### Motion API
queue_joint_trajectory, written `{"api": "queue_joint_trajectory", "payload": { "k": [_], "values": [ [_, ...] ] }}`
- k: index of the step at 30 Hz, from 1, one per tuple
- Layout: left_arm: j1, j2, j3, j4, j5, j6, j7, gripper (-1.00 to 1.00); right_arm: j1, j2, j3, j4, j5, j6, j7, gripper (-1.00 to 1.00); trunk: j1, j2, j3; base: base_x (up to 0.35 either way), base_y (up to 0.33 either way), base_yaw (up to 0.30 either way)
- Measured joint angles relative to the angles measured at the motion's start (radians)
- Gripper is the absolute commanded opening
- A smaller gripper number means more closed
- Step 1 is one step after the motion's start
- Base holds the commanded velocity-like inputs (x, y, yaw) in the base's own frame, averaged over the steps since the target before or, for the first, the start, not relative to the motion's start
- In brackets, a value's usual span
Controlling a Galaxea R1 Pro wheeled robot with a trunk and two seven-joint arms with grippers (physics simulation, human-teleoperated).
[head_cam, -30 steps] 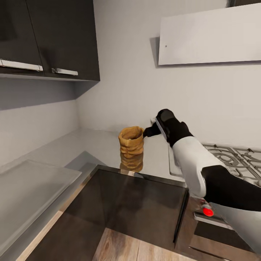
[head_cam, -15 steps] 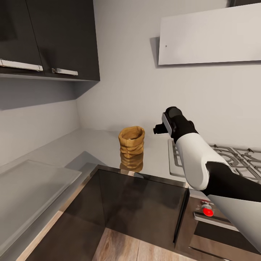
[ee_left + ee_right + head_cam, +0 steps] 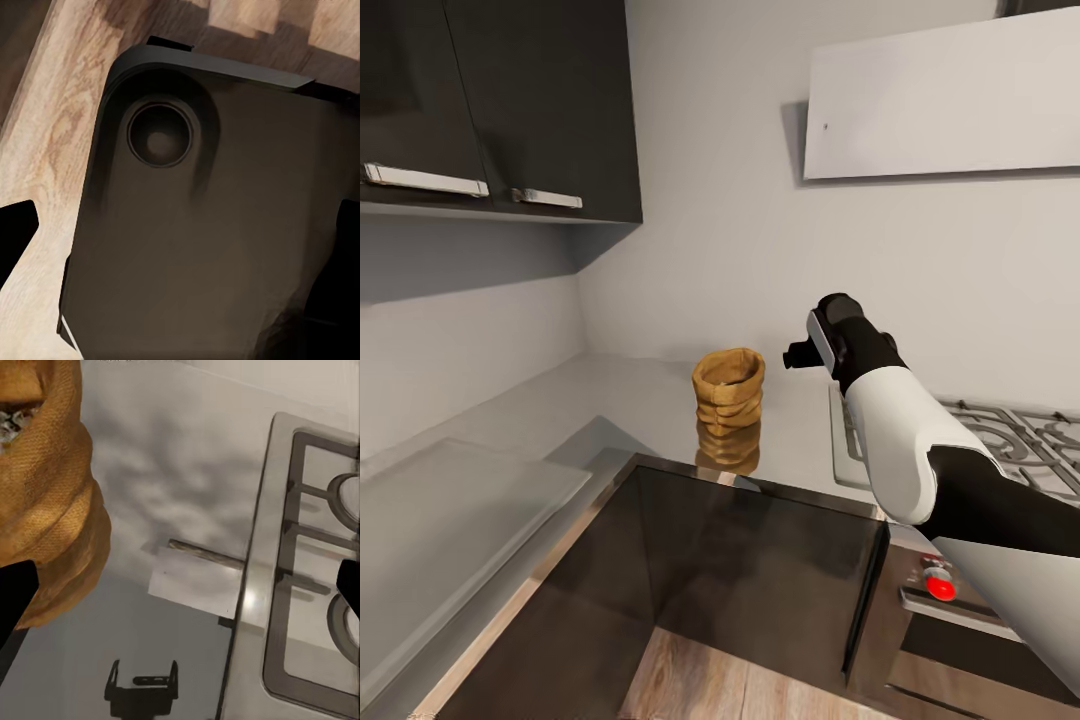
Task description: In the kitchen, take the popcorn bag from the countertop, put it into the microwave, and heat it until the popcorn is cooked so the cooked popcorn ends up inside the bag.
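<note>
The tan-brown popcorn bag point(image 3: 729, 385) stands upright with its mouth open on the pale grey countertop point(image 3: 630, 400), near the back wall. My right gripper point(image 3: 797, 355) hovers to the right of the bag at rim height, apart from it, between the bag and the hob. In the right wrist view the bag point(image 3: 45, 487) sits off to one side, and the gripper point(image 3: 180, 592) is open with its dark fingertips point(image 3: 15, 596) far apart and nothing between them. My left gripper point(image 3: 180, 240) is open too, facing the robot's dark base over the wooden floor. The microwave is out of view.
A grey gas hob point(image 3: 1010, 440) with grates lies right of the bag. Dark wall cabinets point(image 3: 510, 100) hang at upper left and a pale hood point(image 3: 940, 100) at upper right. A dark glossy panel point(image 3: 760, 570) and a red knob point(image 3: 940, 588) lie below the counter's front edge.
My right gripper drew back from the bag's rim, to the right and slightly up. The bag stayed put. The head camera then shifted a little.
</note>
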Motion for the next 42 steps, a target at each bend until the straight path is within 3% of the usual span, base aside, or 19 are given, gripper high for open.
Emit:
{"api": "queue_joint_trajectory", "payload": {
  "k": [16,36,42],
  "values": [
    [0.000,0.000,0.000,0.000,0.000,0.000,0.000,1.00,0.000,0.000,0.000,-0.001,0.002,0.000,-0.002,1.00,0.000,0.000,0.000,0.000,0.000,0.276],
    [0.000,0.000,0.001,0.000,0.002,0.000,0.002,1.00,0.002,0.000,0.002,0.013,0.002,0.000,-0.004,1.00,0.000,0.000,0.000,0.001,0.000,0.009],
    [0.000,0.000,-0.001,0.000,0.002,0.000,0.001,1.00,0.002,0.000,0.002,0.014,0.002,0.000,-0.005,1.00,0.000,0.000,0.000,0.217,0.000,0.000]
  ]
}}
